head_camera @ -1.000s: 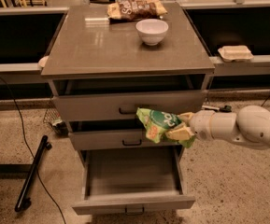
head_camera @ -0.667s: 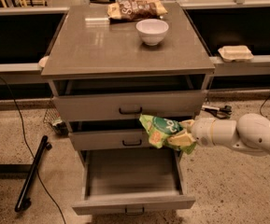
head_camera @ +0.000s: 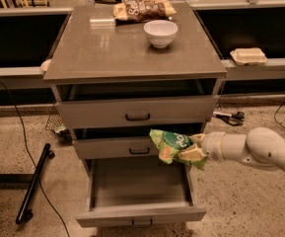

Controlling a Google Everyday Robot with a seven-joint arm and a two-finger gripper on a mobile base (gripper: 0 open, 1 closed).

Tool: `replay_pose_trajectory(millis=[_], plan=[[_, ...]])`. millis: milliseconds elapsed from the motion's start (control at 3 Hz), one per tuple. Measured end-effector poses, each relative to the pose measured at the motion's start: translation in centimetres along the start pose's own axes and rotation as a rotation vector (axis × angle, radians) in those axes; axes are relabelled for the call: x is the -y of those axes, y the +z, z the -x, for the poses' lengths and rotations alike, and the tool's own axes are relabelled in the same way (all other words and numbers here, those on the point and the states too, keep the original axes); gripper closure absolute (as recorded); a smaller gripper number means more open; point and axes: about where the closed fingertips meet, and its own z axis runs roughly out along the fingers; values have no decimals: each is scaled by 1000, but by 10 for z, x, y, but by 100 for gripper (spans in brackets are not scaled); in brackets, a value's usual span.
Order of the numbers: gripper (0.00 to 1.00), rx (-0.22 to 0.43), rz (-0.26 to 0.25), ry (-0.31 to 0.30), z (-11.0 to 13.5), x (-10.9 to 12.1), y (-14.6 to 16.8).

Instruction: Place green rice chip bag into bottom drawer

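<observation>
Over the right rear corner of the open bottom drawer point(head_camera: 132, 187), the gripper point(head_camera: 194, 154) is clamped on the green rice chip bag point(head_camera: 167, 143), which juts left across the middle drawer point(head_camera: 110, 148) front. The white arm point(head_camera: 253, 147) reaches in nearly level from the right. Gripper and bag sit slightly lower than a second ago.

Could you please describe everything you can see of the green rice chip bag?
The green rice chip bag is a small, crinkly, glossy bright-green packet with white round lettering and yellow-orange patches. It is held tilted in the air, clamped at its right end by the gripper, in front of the middle drawer and over the right side of the open bottom drawer. Only the gripper visibly touches it.
</observation>
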Motion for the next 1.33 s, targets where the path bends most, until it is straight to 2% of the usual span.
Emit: replay_pose_trajectory(millis=[333, 667, 1000, 1333], plan=[[100, -3, 1, -10, -41, 3, 16], [100, 25, 11, 7, -77, 6, 29], [100, 61, 45, 57, -107, 8, 42], [100, 61, 46, 57, -107, 8, 42]])
